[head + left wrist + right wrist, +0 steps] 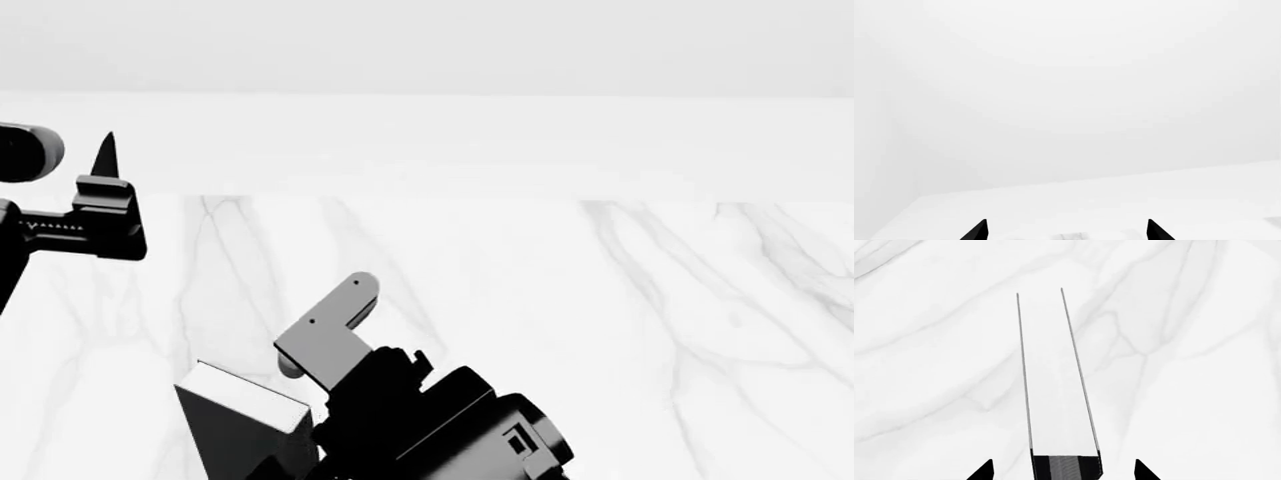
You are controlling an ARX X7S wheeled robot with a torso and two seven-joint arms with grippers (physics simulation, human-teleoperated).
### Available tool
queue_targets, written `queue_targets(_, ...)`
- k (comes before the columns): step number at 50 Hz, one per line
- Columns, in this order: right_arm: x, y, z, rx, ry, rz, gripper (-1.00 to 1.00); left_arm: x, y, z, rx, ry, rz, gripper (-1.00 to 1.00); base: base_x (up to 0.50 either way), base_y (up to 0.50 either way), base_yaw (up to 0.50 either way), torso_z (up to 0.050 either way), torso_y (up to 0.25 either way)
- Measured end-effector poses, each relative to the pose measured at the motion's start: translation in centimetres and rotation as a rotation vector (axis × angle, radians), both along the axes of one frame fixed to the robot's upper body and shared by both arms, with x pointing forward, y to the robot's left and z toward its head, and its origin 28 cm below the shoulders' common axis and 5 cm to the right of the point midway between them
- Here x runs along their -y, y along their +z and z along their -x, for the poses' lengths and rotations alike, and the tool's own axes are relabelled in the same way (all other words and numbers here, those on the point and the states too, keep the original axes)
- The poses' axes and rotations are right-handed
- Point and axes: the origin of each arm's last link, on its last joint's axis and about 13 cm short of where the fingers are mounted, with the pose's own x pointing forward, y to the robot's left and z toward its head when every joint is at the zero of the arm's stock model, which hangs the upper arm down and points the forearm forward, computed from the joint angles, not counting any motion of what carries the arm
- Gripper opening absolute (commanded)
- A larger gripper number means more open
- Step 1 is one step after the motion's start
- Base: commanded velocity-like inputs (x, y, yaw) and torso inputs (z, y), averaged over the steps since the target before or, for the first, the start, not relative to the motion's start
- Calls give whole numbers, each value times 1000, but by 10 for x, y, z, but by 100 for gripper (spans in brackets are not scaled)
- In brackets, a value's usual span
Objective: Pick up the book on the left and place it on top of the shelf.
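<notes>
The dark book (pixel 238 432) with white page edges stands on edge at the bottom left of the head view, on the marble table (pixel 561 300). My right gripper (pixel 315 350) is right beside it. In the right wrist view the book (pixel 1054 380) runs away from the camera between the two black fingertips (pixel 985 471). Its dark end sits in the middle, with a gap on each side, so my right gripper (pixel 1064 474) is open around it. My left gripper (pixel 102 185) is raised at the far left, open and empty (pixel 1067 233). The shelf is out of view.
The white marble table top reaches back to a far edge (pixel 427 194), with a plain white wall behind it. The left wrist view shows only the white wall and a strip of table (pixel 1121 200).
</notes>
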Motion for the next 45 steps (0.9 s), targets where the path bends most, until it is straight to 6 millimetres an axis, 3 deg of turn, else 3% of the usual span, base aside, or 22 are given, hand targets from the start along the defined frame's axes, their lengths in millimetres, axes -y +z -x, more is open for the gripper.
queue_targets(3, -1, -1, -1, 0, 3, -1, 100, 0, 0, 0, -1, 1, -1, 100, 0, 0, 0, 0, 0)
queue_targets(4, -1, -1, -1, 0, 3, -1, -100, 0, 0, 0, -1, 2, -1, 100, 0, 0, 0, 0, 0)
queue_targets(31, -1, -6, -4, 4, -18, -11, -100, -1, -2, 1, -4, 6, -2, 100, 0, 0, 1, 0, 0)
queue_targets(45, 4, 13, -2, 47, -38, -35, -100, -1, -1, 2, -2, 6, -2, 100, 0, 0, 0, 0, 0)
